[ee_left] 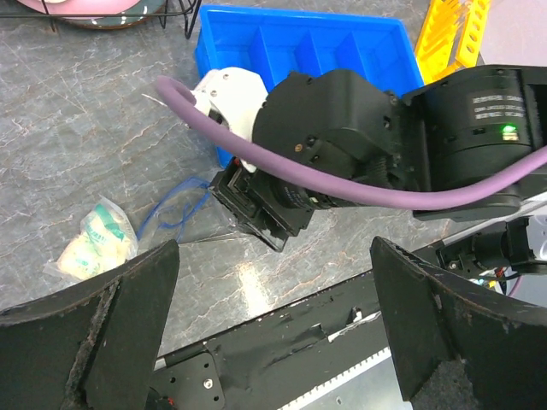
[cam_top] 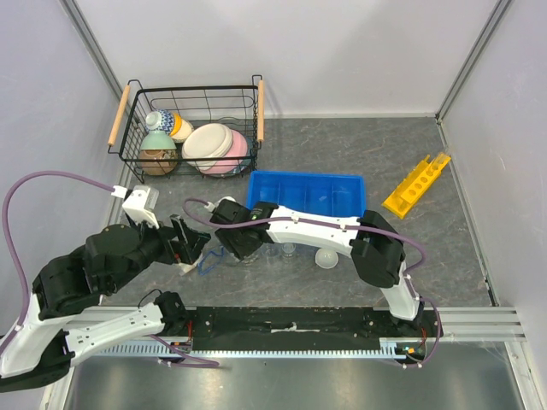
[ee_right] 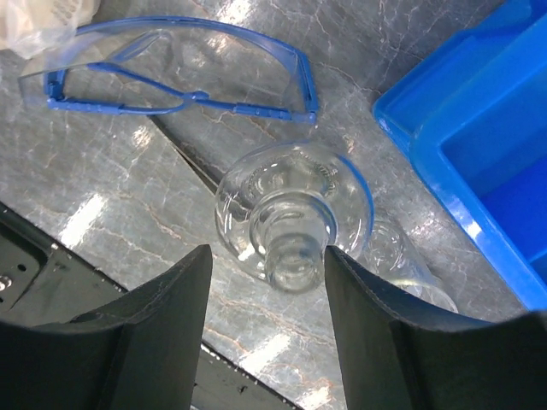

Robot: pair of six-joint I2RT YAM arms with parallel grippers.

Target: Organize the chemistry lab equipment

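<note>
Grey marbled table (cam_top: 342, 141): wire basket (cam_top: 195, 88), blue tray (cam_top: 303, 177), yellow rack (cam_top: 416, 185), glass flask (ee_right: 291, 213), safety glasses (ee_right: 197, 96).

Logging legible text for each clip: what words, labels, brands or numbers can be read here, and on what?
Nothing can be read.
Label on the right arm: white print, too small to read.
Plastic packet: greenish print, blurred.
</note>
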